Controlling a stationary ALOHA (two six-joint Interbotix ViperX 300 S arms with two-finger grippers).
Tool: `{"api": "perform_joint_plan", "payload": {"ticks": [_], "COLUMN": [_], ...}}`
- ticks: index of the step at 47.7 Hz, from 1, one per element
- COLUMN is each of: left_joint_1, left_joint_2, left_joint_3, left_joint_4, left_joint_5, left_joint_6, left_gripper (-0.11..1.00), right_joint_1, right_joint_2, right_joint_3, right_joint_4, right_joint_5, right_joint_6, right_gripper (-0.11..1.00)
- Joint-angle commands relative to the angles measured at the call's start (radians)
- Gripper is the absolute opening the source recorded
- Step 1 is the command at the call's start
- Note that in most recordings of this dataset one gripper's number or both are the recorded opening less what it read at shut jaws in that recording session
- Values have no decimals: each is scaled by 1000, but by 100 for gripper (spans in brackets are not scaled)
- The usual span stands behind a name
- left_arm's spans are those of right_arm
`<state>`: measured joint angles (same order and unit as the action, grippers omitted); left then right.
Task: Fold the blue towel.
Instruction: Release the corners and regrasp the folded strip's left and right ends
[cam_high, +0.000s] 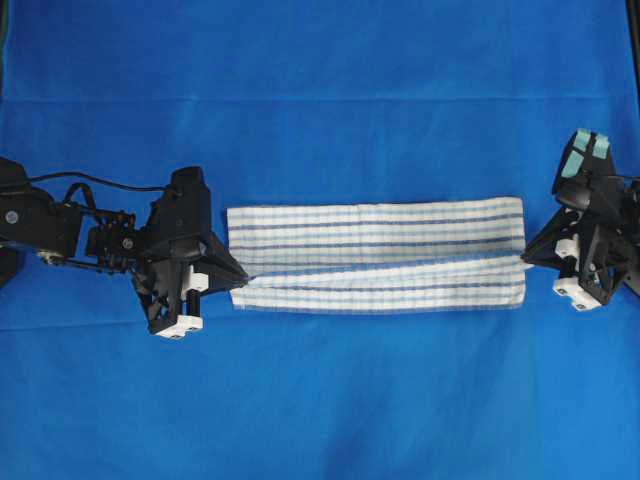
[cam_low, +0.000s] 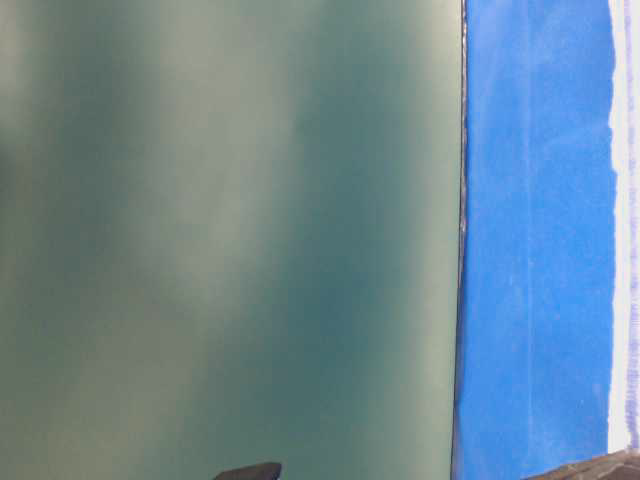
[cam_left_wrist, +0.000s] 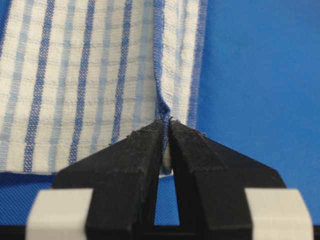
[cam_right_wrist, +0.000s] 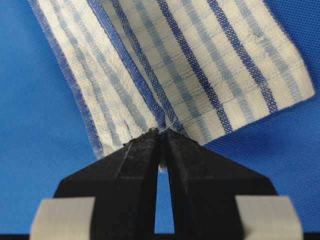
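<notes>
The blue towel (cam_high: 376, 254), white with thin blue stripes, lies as a long folded band across the middle of the table. A hem edge runs along its length between the two layers. My left gripper (cam_high: 243, 277) is shut on the towel's left end, pinching the blue hem (cam_left_wrist: 162, 107). My right gripper (cam_high: 527, 258) is shut on the towel's right end, pinching the hem there (cam_right_wrist: 160, 120). The cloth is pulled taut between the two. In the table-level view only a white strip of the towel (cam_low: 622, 250) shows at the right edge.
A plain blue table covering (cam_high: 320, 90) spreads under everything, with bare cloth in front of and behind the towel. The table-level view is mostly filled by a blurred grey-green surface (cam_low: 220, 230).
</notes>
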<state>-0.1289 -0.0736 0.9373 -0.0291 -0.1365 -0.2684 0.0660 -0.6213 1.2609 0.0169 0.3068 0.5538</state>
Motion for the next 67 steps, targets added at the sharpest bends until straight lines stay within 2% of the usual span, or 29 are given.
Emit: {"api": "perform_joint_plan", "payload": {"ticks": [1,5,8,11,16,18,20,26,33,41,54,67], "left_joint_1": [-5,-5,-5,-5,8,17,28,83,143,172,175,190], "left_joint_2": [-9,-9,-9,-12,-18,-21,-25,-38,-44,-43,-32,80], "left_joint_3": [-12,-12,-11,-9,-8,-9,-9,-11,-8,-12,-14,-14], "left_joint_4": [0,0,0,0,0,0,0,3,5,5,5,5], "left_joint_5": [-3,-3,-3,-3,3,8,14,29,31,32,29,-23], "left_joint_6": [0,0,0,2,8,9,12,18,38,89,95,95], "left_gripper": [4,5,13,26,56,65,70,67,67,67,67,67], "right_joint_1": [17,34,41,43,43,43,40,-3,-114,-207,-227,-305], "right_joint_2": [6,9,11,11,8,5,3,-12,-18,-5,55,201], "right_joint_3": [-23,-29,-35,-41,-60,-67,-72,-86,-86,-87,-89,-86], "right_joint_4": [2,2,2,-2,-15,-34,-57,-114,-156,-192,-198,-230], "right_joint_5": [-11,-11,-11,-11,-8,-3,0,14,44,66,61,-18], "right_joint_6": [0,-2,-2,-2,-17,-18,-18,-12,-12,-12,-12,-11], "right_gripper": [7,7,10,26,56,65,68,62,62,62,62,62]}}
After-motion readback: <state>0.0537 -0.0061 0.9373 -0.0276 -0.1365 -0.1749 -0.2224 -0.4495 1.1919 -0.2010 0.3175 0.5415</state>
